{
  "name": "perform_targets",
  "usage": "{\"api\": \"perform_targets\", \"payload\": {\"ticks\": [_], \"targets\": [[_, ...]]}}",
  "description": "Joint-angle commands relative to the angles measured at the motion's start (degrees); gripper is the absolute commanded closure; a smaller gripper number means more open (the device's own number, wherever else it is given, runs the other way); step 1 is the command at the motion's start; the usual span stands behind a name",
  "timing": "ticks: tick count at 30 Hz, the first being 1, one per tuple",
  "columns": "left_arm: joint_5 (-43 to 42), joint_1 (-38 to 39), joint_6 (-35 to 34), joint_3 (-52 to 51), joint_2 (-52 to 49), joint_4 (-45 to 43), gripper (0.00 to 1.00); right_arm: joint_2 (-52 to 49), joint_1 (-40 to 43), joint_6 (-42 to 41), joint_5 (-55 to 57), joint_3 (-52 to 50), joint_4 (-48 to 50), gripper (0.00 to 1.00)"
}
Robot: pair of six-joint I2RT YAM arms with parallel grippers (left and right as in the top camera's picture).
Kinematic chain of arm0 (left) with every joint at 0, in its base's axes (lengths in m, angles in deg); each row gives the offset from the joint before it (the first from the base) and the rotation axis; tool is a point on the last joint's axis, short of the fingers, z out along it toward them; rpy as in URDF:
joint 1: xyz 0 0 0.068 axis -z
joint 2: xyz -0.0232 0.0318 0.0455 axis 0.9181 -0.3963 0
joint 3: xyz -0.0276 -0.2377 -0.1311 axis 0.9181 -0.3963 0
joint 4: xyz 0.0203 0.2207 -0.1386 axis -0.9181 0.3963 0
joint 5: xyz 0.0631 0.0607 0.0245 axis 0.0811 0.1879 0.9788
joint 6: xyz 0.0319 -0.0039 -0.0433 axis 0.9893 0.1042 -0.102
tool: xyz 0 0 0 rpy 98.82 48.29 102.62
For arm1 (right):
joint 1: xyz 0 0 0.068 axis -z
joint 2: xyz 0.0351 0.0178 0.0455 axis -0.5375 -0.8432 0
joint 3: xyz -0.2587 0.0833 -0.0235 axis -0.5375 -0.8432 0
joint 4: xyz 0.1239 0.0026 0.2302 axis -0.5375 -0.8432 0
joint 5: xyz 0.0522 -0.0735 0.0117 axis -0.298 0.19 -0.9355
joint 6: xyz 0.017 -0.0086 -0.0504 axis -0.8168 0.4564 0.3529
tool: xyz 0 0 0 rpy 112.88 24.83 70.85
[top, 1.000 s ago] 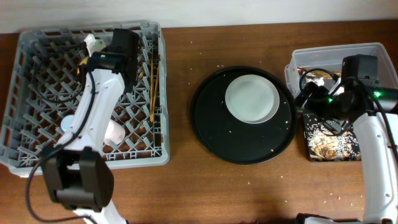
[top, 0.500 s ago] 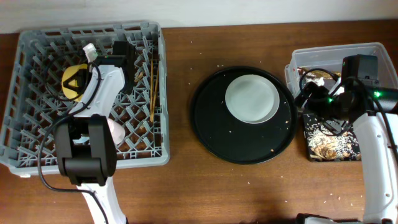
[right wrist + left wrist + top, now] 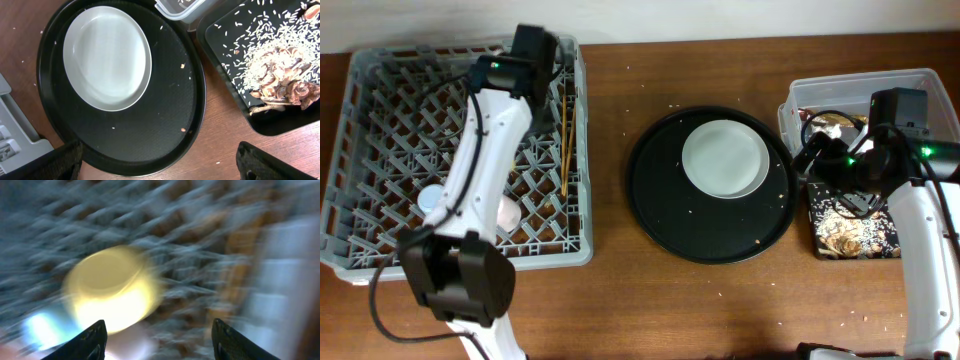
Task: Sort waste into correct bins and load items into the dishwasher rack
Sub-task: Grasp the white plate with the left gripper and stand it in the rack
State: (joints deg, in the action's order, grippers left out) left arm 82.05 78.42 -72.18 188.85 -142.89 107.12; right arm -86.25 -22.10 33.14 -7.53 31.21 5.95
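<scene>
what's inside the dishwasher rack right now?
In the rack, chopsticks lie along its right edge; a pink cup and blue cup show beside the left arm. Left wrist view shows a blurred yellow cup. Anything under the arm is hidden.

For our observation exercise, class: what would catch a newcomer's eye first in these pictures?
The pale plate on the large round black tray, in the middle, stands out most. At left, the left arm reaches over the big grey rack; at right, white rice and brown scraps lie heaped in the shallow black tray.
</scene>
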Motion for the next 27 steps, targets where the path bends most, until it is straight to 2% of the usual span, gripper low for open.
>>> {"api": "perform_targets", "payload": {"ticks": [1,2,5,9,12,13,15,17,19,20,21,23,25,27], "targets": [[-19.69,5.38,0.87,1.53,0.63,-4.50,0.34,0.83,0.11,-0.42,-0.35,0.81,-0.02,0.02],[-21.90,6.93,0.92,1.51,-0.13,-7.02,0.34,0.81,0.11,-0.42,-0.35,0.81,0.00,0.02],[-28.35,12.52,7.67,1.51,-3.41,-15.91,0.33,0.74,0.11,-0.44,-0.33,0.81,-0.02,0.02],[-28.33,19.52,9.31,1.51,-12.92,-22.14,0.36,0.74,0.11,-0.42,-0.35,0.81,-0.02,0.02],[-29.73,21.49,9.03,1.53,-21.11,-24.50,0.46,0.63,0.11,-0.44,-0.35,0.79,-0.02,0.02],[-30.21,21.73,7.06,1.51,-23.61,-24.81,0.49,0.42,0.11,-0.44,-0.35,0.79,-0.02,0.02],[-30.34,21.84,6.43,1.53,-25.92,-24.90,0.56,-0.02,0.11,-0.42,-0.35,0.79,-0.04,0.02],[-30.29,21.84,6.45,1.53,-26.43,-24.87,0.69,-0.33,0.11,-0.44,-0.35,0.79,-0.02,0.02],[-30.32,21.70,6.47,1.66,-26.36,-24.46,1.00,-0.33,0.11,-0.42,-0.35,0.79,-0.02,0.02],[-30.34,21.42,6.45,2.23,-26.36,-23.06,1.00,-0.33,0.11,-0.44,-0.35,0.79,-0.04,0.01],[-30.29,19.76,6.47,5.90,-25.49,-17.07,1.00,-0.33,0.11,-0.42,-0.35,0.79,-0.04,0.02],[-28.20,12.94,6.54,17.55,-18.99,-0.48,1.00,-0.33,0.11,-0.42,-0.35,0.79,-0.04,0.02],[-24.06,10.12,6.54,21.11,-15.50,4.76,1.00,-0.33,0.11,-0.42,-0.35,0.79,-0.07,0.02],[-15.89,6.29,7.43,23.91,-9.73,10.01,1.00,-0.33,0.11,-0.42,-0.35,0.79,-0.07,0.02]]}}
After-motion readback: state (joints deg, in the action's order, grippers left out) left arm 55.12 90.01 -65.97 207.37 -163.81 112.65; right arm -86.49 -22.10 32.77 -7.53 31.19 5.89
